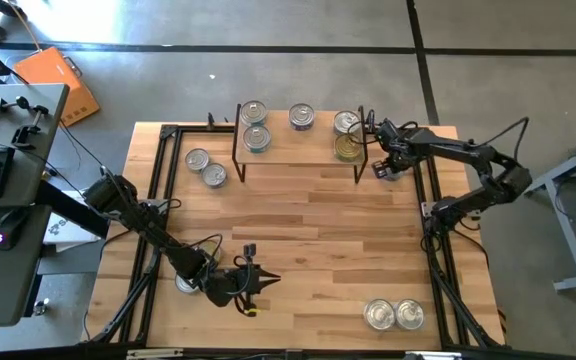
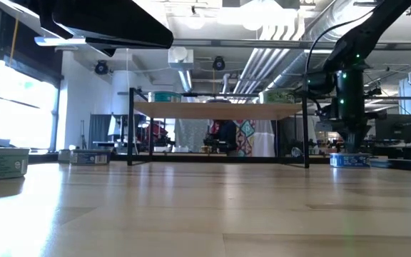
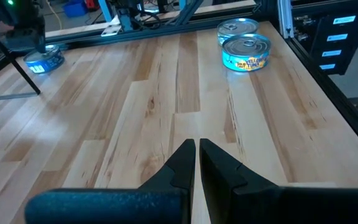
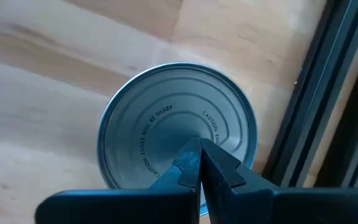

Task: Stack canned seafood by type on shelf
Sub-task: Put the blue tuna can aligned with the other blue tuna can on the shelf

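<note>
Right gripper (image 1: 386, 168) sits just off the shelf's (image 1: 298, 148) right end, jaws pinched together, holding nothing. Right under its tips in the right wrist view: a silver-topped tin (image 4: 178, 127) on the tabletop (image 1: 308, 240), beside a black frame rail (image 4: 316, 106). Low view shows that tin with a blue label (image 2: 349, 160) below the arm.

Left gripper (image 1: 251, 280) is raised over the table's near edge, jaws also closed to a thin slit, empty. Ahead of its jaws, well apart: two tuna tins (image 3: 246, 51) touching each other; same pair in the high view (image 1: 394, 315). A tin (image 1: 185, 284) lies just behind that arm's wrist.

On the shelf: two silver tins (image 1: 254, 125) at left, one (image 1: 301, 118) mid, silver tin (image 1: 345, 123) and gold tin (image 1: 348, 147) at right. Two more tins (image 1: 205, 167) rest on the table left of the shelf.
</note>
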